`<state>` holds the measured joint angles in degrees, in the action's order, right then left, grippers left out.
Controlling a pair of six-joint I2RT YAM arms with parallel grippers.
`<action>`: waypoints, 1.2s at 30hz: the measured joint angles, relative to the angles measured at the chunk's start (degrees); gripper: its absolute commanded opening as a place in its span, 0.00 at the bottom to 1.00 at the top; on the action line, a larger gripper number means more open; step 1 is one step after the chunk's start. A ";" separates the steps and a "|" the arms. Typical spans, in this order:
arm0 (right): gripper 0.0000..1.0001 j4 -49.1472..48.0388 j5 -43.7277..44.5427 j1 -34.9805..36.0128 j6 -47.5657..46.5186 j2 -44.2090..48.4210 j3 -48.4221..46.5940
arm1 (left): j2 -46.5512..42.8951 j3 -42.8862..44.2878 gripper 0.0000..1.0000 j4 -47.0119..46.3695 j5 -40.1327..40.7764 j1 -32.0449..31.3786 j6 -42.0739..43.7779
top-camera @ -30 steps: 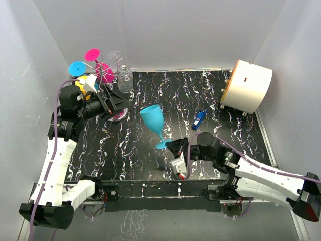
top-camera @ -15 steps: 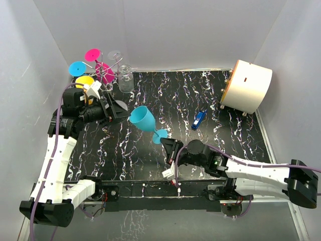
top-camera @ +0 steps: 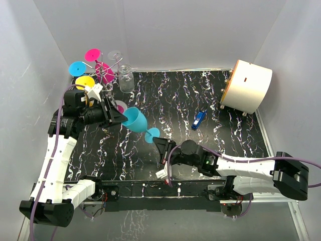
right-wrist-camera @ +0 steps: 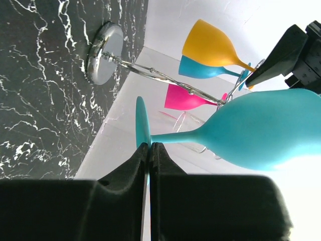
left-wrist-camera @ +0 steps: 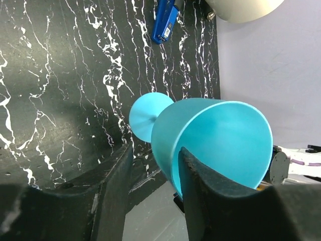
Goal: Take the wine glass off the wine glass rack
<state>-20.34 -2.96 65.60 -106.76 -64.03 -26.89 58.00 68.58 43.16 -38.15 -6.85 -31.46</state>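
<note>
While right tool (right-wrist-camera: 149, 147) clamps wine glass (right-wrist-camera: 261, 130) foot, left tool (left-wrist-camera: 154, 156) spread astride bowl.

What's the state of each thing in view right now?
teal wine glass: off the rack, tilted, held by its foot.
right pincer: shut on the glass's foot.
left pincer: open at the bowl.
wine glass rack: upright.
yellow glass, blue glass, pink glass: hanging on the rack.
small blue object: lying flat.
</note>
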 measured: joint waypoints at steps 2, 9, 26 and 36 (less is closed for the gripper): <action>0.02 -1.07 -0.02 0.02 0.04 -0.92 -0.59 | 0.09 0.00 0.21 0.70 0.46 0.00 0.39; 0.45 -2.49 -0.96 0.00 5.29 -3.50 -1.90 | 0.20 0.57 0.00 4.20 5.46 0.00 2.43; 0.98 -10.64 -2.60 0.31 68.04 3.93 1.33 | -12.63 -2.40 0.00 21.86 49.70 0.00 -10.54; 0.98 2.19 30.01 -0.74 106.53 -4.68 -15.17 | -3.74 -6.49 0.00 21.79 67.67 0.87 -16.13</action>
<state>-18.15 27.05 64.86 -0.23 -68.71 -42.06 54.26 62.08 64.95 29.52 -5.98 -47.59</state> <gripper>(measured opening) 0.983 0.020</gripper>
